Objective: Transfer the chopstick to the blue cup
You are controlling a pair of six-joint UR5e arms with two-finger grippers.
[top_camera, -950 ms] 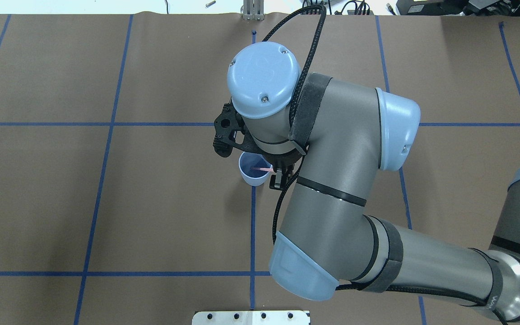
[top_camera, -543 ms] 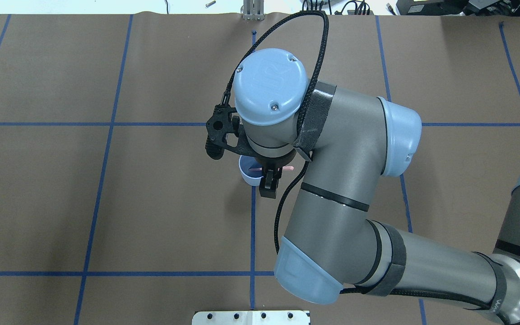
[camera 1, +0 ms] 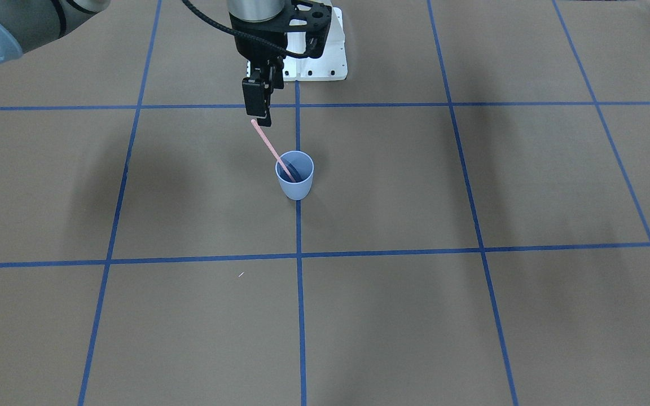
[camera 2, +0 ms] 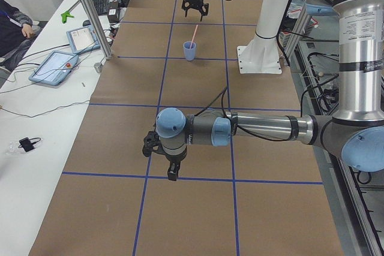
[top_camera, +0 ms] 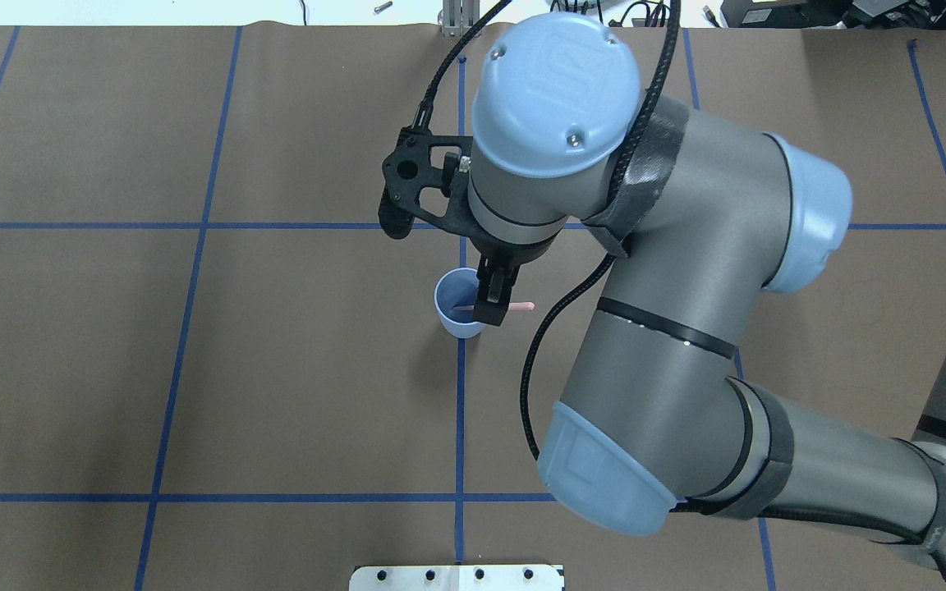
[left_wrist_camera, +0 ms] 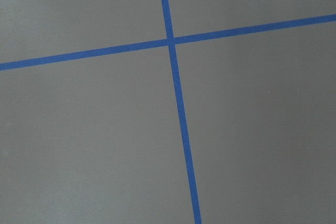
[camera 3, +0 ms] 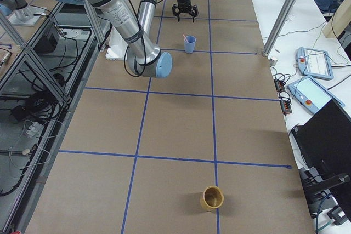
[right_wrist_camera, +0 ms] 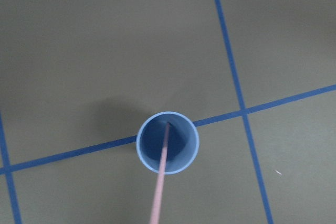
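Right hand (camera 1: 263, 119) points down, wide, just above thin pink chopstick (camera 1: 273, 150) leaning in pale blue plastic cup (camera 1: 295, 190); joint cap (top_camera: 555, 82) is pale blue.

pale pink chopstick (camera 1: 272, 149), pale blue cup (camera 1: 295, 187), brown table (camera 1: 471, 186) with blue grid lines (camera 1: 298, 225)

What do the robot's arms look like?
The right arm and left arm are thick grey tubes with pale blue caps at the joints. A black braided cable runs along the right arm, held by dark straps. The right pincer and left pincer are small and black.
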